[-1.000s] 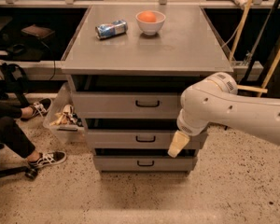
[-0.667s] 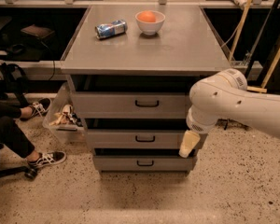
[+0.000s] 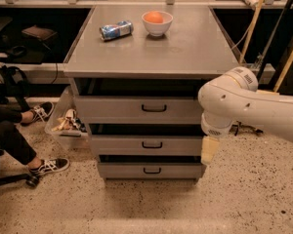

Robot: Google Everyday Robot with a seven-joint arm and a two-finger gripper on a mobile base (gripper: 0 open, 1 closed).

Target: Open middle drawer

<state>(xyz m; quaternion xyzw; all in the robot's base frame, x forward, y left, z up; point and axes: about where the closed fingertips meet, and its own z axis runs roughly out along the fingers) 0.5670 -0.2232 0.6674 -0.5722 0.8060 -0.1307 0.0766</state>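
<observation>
Claw (image 3: 209,150), part-hidden, at middle drawer (image 3: 146,145) rt edge.

The white arm (image 3: 256,104) extends in from the right edge, its bulky rounded joint sitting above and to the right of the middle drawer (image 3: 146,145). Below that joint the wrist drops straight down. The pale hand (image 3: 209,150) hangs pointing downward just beside the drawer's right end, seemingly not touching it.

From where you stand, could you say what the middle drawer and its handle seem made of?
The middle drawer: probably painted metal or laminate; matte grey front. Its handle: black bar, likely metal or plastic. The gripper hangs beside the drawer's right end.
</observation>
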